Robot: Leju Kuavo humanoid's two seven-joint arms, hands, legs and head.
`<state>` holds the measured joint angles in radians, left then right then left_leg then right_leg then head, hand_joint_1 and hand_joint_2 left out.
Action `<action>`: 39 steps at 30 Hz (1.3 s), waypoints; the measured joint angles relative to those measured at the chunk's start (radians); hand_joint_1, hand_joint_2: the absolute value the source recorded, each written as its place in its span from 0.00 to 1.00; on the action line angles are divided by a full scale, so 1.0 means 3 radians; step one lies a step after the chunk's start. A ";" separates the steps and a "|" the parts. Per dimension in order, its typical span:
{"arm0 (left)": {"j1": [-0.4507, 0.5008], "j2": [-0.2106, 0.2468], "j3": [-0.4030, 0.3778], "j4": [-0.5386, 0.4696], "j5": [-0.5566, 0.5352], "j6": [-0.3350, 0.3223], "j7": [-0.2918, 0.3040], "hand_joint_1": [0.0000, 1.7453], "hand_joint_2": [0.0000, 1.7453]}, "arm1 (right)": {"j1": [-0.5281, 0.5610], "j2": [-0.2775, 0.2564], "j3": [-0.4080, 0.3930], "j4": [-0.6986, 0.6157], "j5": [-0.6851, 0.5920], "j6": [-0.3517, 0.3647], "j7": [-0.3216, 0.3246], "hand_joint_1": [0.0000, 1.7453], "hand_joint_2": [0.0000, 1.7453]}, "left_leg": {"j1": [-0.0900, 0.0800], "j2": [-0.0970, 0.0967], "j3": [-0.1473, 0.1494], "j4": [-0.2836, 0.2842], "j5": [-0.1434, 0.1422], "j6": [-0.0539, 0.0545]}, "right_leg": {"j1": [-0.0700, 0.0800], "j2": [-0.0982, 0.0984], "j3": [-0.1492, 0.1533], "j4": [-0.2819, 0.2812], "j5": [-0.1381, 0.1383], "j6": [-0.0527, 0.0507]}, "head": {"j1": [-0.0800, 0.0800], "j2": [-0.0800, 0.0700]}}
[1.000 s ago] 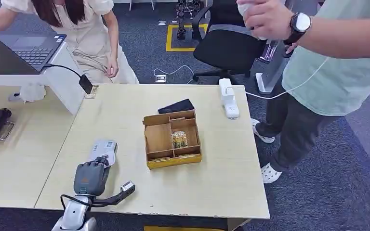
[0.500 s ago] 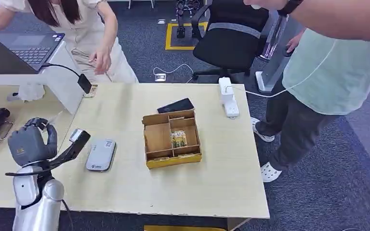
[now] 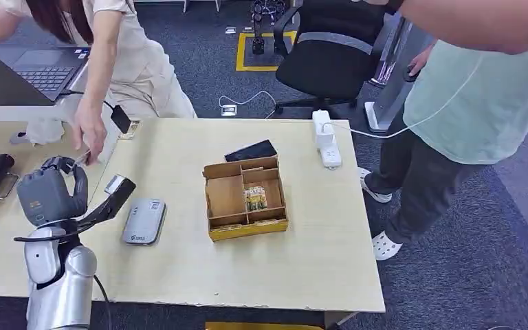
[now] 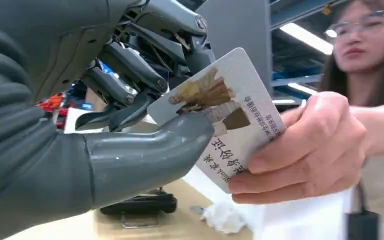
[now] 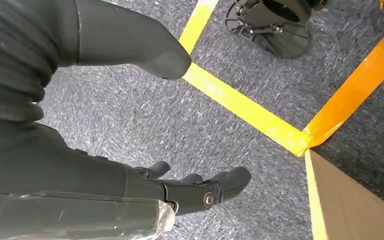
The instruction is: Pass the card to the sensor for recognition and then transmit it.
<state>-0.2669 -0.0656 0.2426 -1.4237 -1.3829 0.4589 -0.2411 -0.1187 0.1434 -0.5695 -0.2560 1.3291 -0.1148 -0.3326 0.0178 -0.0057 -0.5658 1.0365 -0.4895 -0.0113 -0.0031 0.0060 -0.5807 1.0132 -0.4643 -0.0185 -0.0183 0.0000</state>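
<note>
A pale wooden table [image 3: 295, 261] is standing on dark grey carpet [image 3: 495, 227] marked with yellow tape, with a black office chair [image 3: 330, 58] behind it and a laptop [image 3: 45, 65] on a raised stand at the far left. Near the table's middle a cardboard tray [image 3: 246, 199] with compartments is sitting, a black phone [image 3: 250, 150] just behind it and a white power strip [image 3: 326, 139] toward the far edge; bare tabletop is lying open in front of the tray. A grey card reader [image 3: 144, 221] is lying flat near the left edge. The left robot hand [image 3: 49, 194] is hovering above the table's left side, pinching the card [image 4: 220, 117] between thumb and fingers; a person's hand [image 4: 305, 150] is gripping the card's other end. The card is white, showing a brownish picture and printed characters. The right robot hand [image 5: 145, 120] is hanging over the carpet, fingers apart and holding nothing.
</note>
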 joint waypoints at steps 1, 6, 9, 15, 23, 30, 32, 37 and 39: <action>-0.0002 -0.0015 -0.0031 0.0000 -0.0011 0.0000 0.0000 1.00 1.00 | -0.0005 0.0004 0.0001 0.0000 -0.0001 0.0000 0.0000 0.00 1.00 | 0.0000 0.0000 0.0000 0.0000 0.0000 0.0000 | 0.0000 0.0000 0.0000 0.0000 0.0000 0.0000 | 0.0000 -0.0001; -0.0024 -0.0048 -0.0160 0.0015 -0.0006 0.0000 0.0000 0.00 1.00 | -0.0013 0.0011 0.0003 0.0000 -0.0001 0.0008 0.0000 0.00 1.00 | 0.0000 0.0001 0.0000 0.0000 0.0000 0.0000 | 0.0000 0.0005 -0.0001 0.0000 0.0000 0.0000 | 0.0000 -0.0001; -0.0023 -0.0058 -0.0194 0.0019 0.0052 0.0000 0.0000 0.00 1.00 | -0.0013 0.0013 0.0003 0.0000 -0.0001 0.0006 0.0001 0.00 1.00 | 0.0000 0.0001 -0.0001 0.0000 0.0000 0.0000 | 0.0000 0.0004 -0.0002 0.0000 0.0000 0.0000 | 0.0000 -0.0001; -0.0004 -0.0064 -0.0241 0.0019 0.0195 -0.0187 -0.0032 0.00 1.00 | -0.0012 0.0013 0.0003 0.0000 -0.0006 -0.0003 0.0001 0.00 1.00 | 0.0000 0.0001 -0.0002 0.0000 0.0000 0.0000 | 0.0000 0.0004 -0.0003 0.0000 0.0000 0.0000 | 0.0000 -0.0001; 0.0136 0.0026 -0.0428 0.0038 0.0785 -0.0762 -0.0249 0.00 1.00 | 0.0000 0.0013 -0.0003 0.0001 -0.0071 -0.0033 -0.0025 0.00 1.00 | 0.0000 0.0004 -0.0002 0.0000 0.0000 0.0000 | 0.0000 0.0006 -0.0004 0.0000 0.0000 0.0000 | 0.0000 -0.0001; 0.0579 0.0675 -0.0669 -0.0042 0.1656 -0.1356 -0.0580 0.00 1.00 | 0.0064 -0.0028 -0.0073 0.0009 -0.0141 -0.0076 -0.0081 0.00 1.00 | 0.0001 0.0023 -0.0001 -0.0007 -0.0002 -0.0003 | 0.0001 0.0029 -0.0011 0.0002 0.0000 -0.0001 | 0.0000 -0.0001; 0.0820 0.1008 -0.0671 -0.0245 0.1969 -0.1556 -0.0649 0.00 1.00 | 0.0104 -0.0059 -0.0101 0.0011 -0.0177 -0.0101 -0.0093 0.00 1.00 | 0.0003 0.0023 -0.0005 -0.0010 -0.0003 -0.0004 | 0.0002 0.0030 -0.0014 0.0004 -0.0001 -0.0003 | -0.0001 -0.0001; 0.1802 0.1935 -0.0530 -0.1055 0.2384 -0.1817 -0.0662 0.00 1.00 | 0.0163 -0.0109 -0.0187 0.0019 -0.0247 -0.0122 -0.0117 0.00 1.00 | 0.0007 0.0029 -0.0006 -0.0013 -0.0011 -0.0016 | 0.0004 0.0036 -0.0018 0.0005 -0.0010 -0.0010 | -0.0015 -0.0001; 0.2236 0.2181 -0.0441 -0.1399 0.2395 -0.1838 -0.0542 0.00 1.00 | 0.0163 -0.0118 -0.0224 0.0023 -0.0256 -0.0122 -0.0118 0.00 1.00 | 0.0007 0.0025 -0.0006 -0.0013 -0.0012 -0.0015 | 0.0004 0.0032 -0.0018 0.0004 -0.0013 -0.0011 | -0.0011 -0.0001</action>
<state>0.4038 0.5887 0.1102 -1.8434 -0.6645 -0.0923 -0.4037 -0.0699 0.1080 -0.6367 -0.2491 1.2524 -0.1514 -0.3681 0.0199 0.0017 -0.5676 1.0325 -0.4930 -0.0159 -0.0018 0.0156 -0.5862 1.0143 -0.4682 -0.0217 -0.0217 -0.0004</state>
